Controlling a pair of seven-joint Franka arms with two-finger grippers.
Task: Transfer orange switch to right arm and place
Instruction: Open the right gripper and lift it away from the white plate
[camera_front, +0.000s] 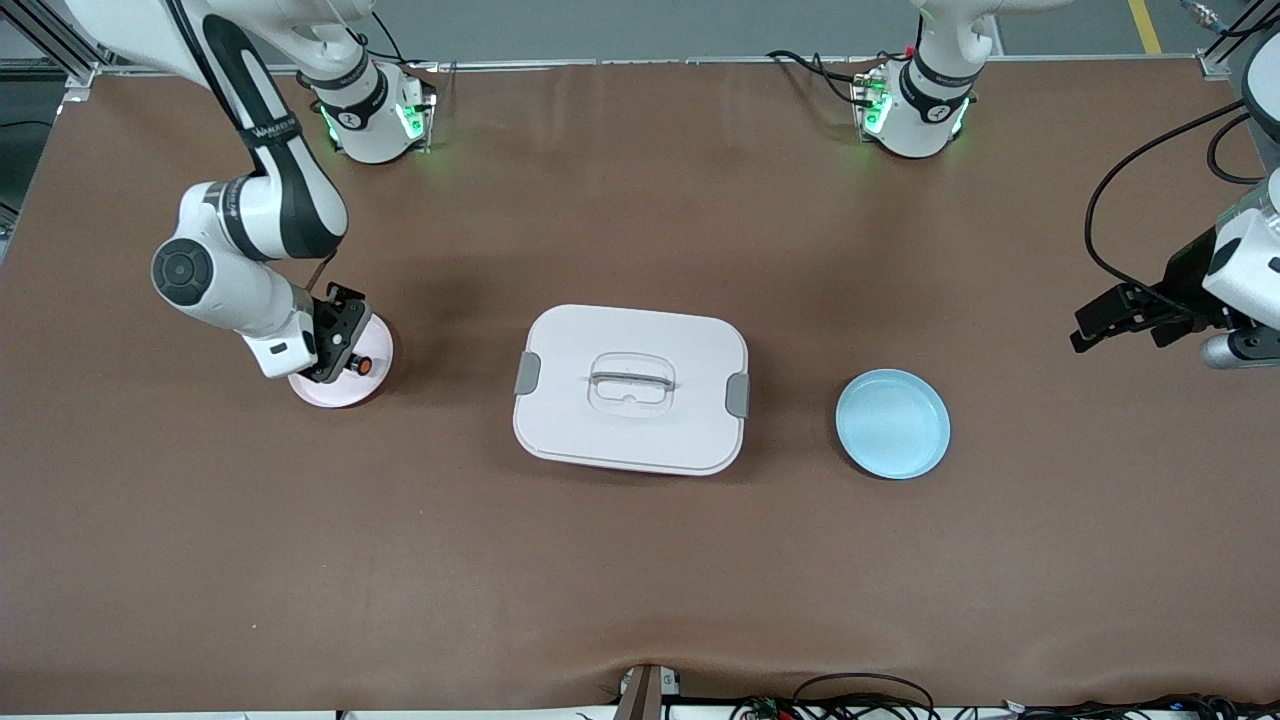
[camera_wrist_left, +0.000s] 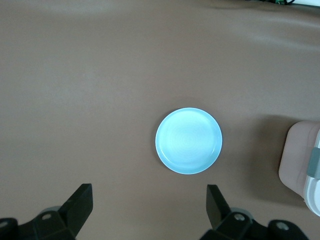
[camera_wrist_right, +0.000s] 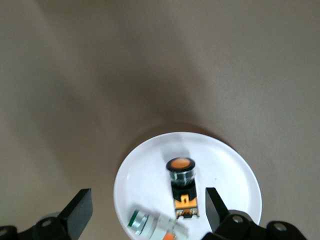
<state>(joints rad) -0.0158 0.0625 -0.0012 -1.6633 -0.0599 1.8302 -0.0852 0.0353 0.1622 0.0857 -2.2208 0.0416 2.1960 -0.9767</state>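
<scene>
At the frame's left, the open right end effector (camera_front: 345, 335) hovers over the small black-bodied orange switch (camera_wrist_right: 182, 185) on the white round plate (camera_wrist_right: 240, 175); the open left end effector (camera_front: 1125, 322) waits at frame right.

This is a robotics lab. Two white robot arms (camera_front: 250, 230) are bolted along one edge of a worktop (camera_front: 640, 560) covered in brown matting, their bases (camera_front: 375, 125) lit green. Loose cables (camera_front: 860, 695) trail off its edges, with metal framing at the corners.

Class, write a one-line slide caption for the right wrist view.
Open right gripper hovers over a white plate holding the orange switch beside a green-ended white block.
</scene>
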